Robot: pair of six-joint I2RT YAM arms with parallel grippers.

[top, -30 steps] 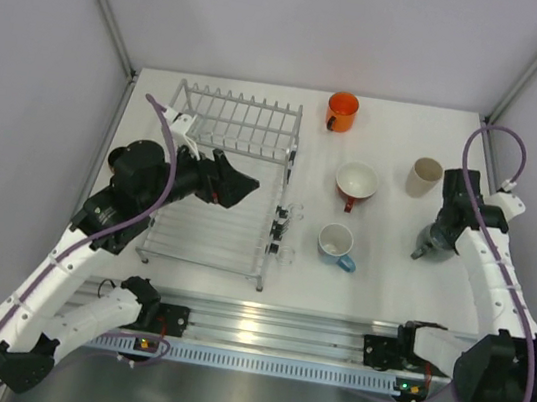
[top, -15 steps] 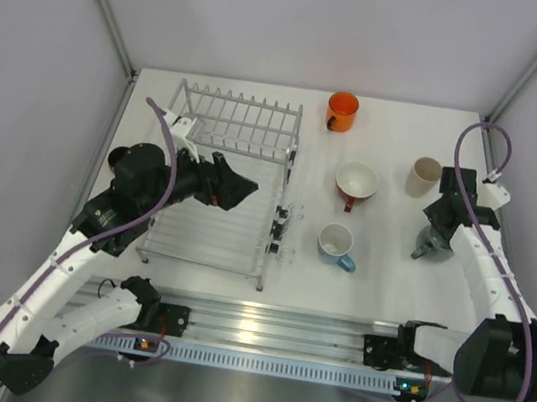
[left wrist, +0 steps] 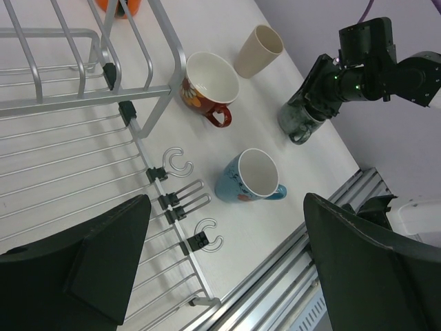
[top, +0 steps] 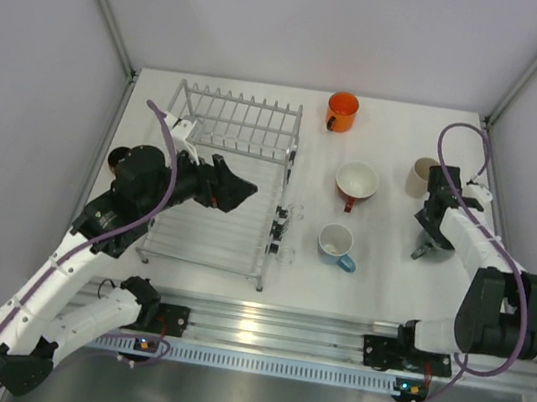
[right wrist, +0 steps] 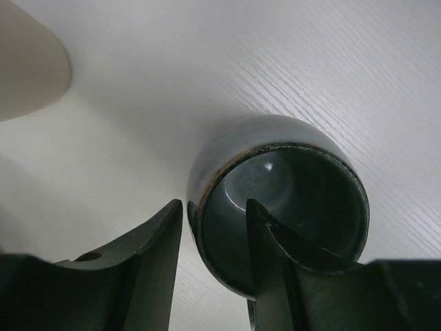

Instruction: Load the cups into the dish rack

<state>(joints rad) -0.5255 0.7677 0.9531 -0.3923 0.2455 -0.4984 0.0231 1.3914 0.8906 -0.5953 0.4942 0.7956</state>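
Note:
A dark grey-green cup (right wrist: pixel 275 200) stands upright on the table at the right (top: pixel 423 248). My right gripper (right wrist: pixel 213 207) is open astride its rim, one finger inside and one outside with a small gap. A beige cup (top: pixel 420 173) stands just beyond it. An orange cup (top: pixel 343 109), a red cup with white inside (top: pixel 356 182) and a light blue cup (top: pixel 335 242) stand in the middle. The wire dish rack (top: pixel 240 121) sits on the left. Above it my left gripper (top: pixel 239 192) hovers wide open and holds nothing.
Wire hooks (top: pixel 285 226) stick out from the rack's right side, close to the blue cup. An aluminium rail (top: pixel 261 321) runs along the near table edge. Enclosure walls stand close on the left, back and right.
The right arm's wrist has shifted left and down, and its jaws have narrowed slightly round the dark cup's rim. The left arm has stayed still.

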